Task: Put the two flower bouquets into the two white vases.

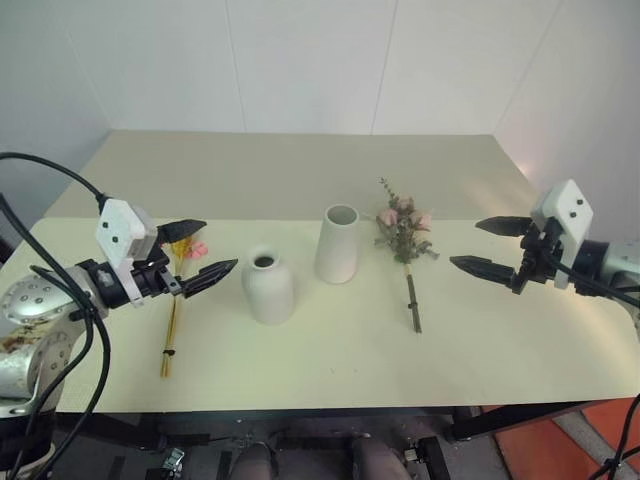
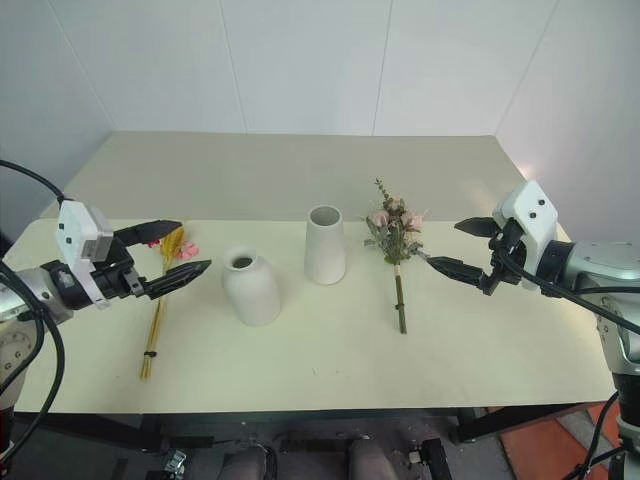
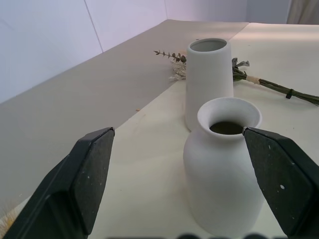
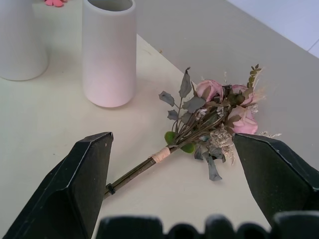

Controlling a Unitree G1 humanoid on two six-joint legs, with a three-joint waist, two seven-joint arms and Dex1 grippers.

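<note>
The bushy bouquet of pink roses and grey-green leaves (image 2: 397, 232), lying flat on the cream table (image 2: 300, 350) beside the taller tapered matte white vase (image 2: 324, 245), is judged light and crushable, best taken by its stiff dark stem, while the slim yellow wheat-stalk bouquet (image 1: 173, 320) lies beyond the shorter rounded white vase (image 1: 268, 285), and the left gripper (image 1: 208, 252) and right gripper (image 2: 446, 247) are held wide and empty

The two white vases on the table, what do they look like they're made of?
Both look like unglazed ceramic or plaster, though the look alone leaves that open. The taller vase has a chalky matte white wall with no glare and a thick, even rim. The rounded vase shows the same dull, faintly grainy surface, a flared lip and a dark interior. Matte-coated plastic can't be ruled out.
</note>
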